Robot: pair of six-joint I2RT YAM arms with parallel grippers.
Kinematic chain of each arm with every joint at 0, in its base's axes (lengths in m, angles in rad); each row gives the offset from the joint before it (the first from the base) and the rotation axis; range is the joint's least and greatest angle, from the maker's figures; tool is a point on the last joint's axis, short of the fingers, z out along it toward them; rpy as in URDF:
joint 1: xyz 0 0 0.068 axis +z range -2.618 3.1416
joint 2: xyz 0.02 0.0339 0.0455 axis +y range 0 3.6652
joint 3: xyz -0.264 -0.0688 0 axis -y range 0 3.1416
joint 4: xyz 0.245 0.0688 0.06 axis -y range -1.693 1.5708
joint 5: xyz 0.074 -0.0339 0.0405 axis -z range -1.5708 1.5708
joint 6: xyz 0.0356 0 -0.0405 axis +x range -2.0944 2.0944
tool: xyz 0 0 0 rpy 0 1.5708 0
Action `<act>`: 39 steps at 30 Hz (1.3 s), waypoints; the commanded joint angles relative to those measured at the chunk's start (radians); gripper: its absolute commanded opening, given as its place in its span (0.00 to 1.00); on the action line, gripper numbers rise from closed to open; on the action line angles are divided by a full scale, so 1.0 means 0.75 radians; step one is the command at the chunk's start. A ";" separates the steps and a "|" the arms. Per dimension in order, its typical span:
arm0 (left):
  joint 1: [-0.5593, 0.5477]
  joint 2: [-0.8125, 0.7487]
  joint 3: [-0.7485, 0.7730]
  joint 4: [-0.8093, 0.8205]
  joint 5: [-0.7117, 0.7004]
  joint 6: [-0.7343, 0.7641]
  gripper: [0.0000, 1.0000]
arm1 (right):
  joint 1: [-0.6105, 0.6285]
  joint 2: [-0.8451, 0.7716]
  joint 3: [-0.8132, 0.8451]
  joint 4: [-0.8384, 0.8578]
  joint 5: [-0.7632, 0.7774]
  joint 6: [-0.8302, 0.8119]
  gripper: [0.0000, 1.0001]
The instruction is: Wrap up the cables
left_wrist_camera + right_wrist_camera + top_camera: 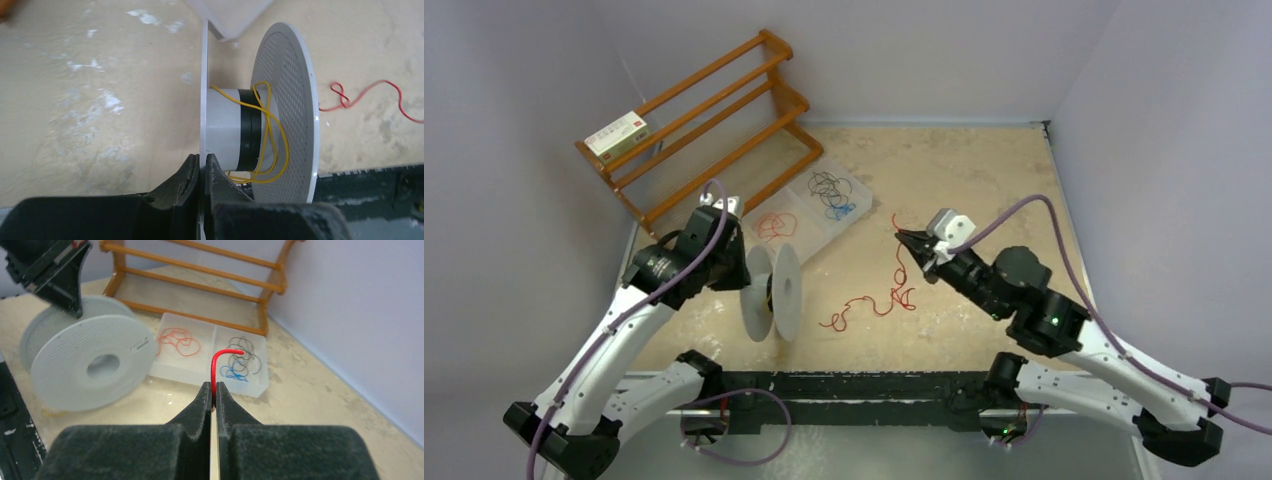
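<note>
Pale lilac walls enclose a scuffed tan tabletop [984, 170]. The left gripper [202, 170] is clenched on one flange of a white perforated plastic spool [774, 290], apparently to keep it upright on its edge and steady for winding. A thin yellow wire [270, 119] already loops loosely round the hub. The right gripper [213, 390] pinches the hooked end of the long bright red wire [879, 300]. The rest of that wire trails in squiggles on the table between the arms, probably so the end can be led to the spool. Other thin wires lie in a clear two-compartment tray [180, 376] behind the spool.
</note>
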 commanded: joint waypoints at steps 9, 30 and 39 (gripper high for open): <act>-0.195 0.122 0.115 0.218 0.297 0.214 0.00 | 0.002 -0.159 0.436 -0.365 0.427 -0.036 0.00; -0.599 0.677 0.460 0.477 0.187 0.680 0.00 | 0.002 -0.008 0.530 -0.405 0.447 -0.423 0.00; -0.627 0.589 0.277 0.628 0.253 0.827 0.00 | 0.002 -0.104 0.146 -0.297 0.189 -0.349 0.00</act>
